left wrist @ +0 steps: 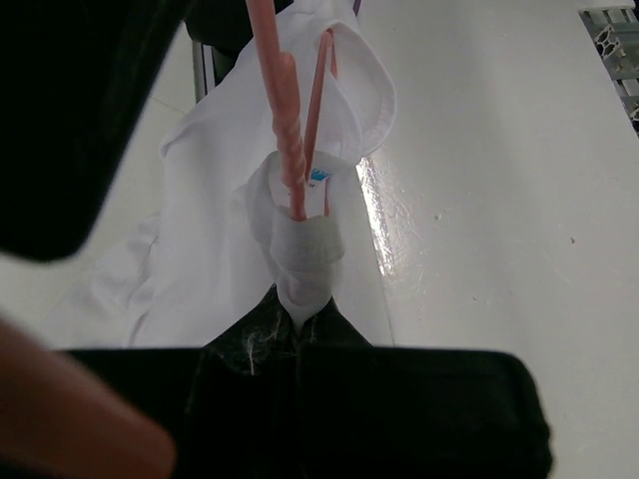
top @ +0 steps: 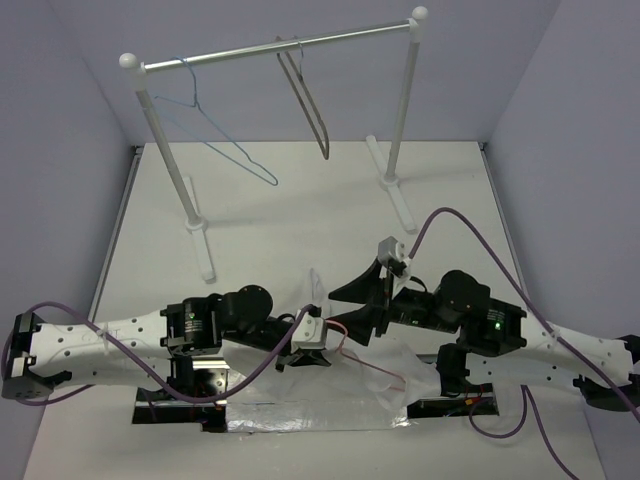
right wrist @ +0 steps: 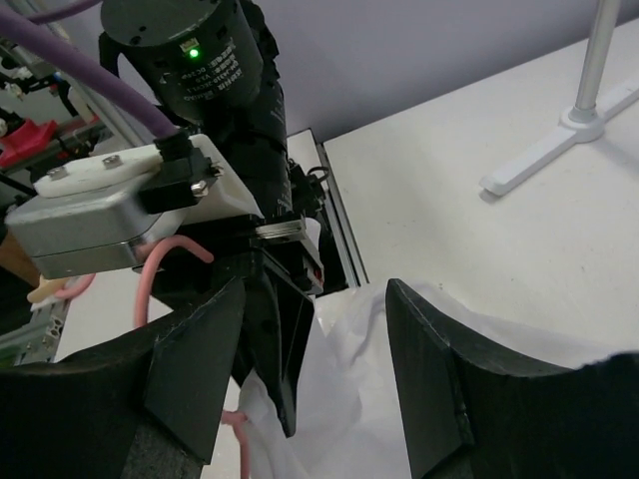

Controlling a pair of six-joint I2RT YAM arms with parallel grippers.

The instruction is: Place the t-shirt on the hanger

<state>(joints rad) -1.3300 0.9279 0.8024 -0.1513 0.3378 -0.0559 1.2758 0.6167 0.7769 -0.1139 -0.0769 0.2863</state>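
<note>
The white t-shirt lies crumpled on the table at the near edge between the arms. My left gripper is shut on a bunch of its collar fabric and holds it up. The pink hanger runs its twisted neck into that bunch, beside the blue label. Whether the jaws also pinch the wire is hidden. A thin pink wire lies over the shirt. My right gripper is open and empty, facing the left gripper, with shirt fabric below its fingers.
A white clothes rack stands at the back of the table, with a light-blue wire hanger and a grey-brown hanger on its rail. Its feet reach forward. One foot shows in the right wrist view.
</note>
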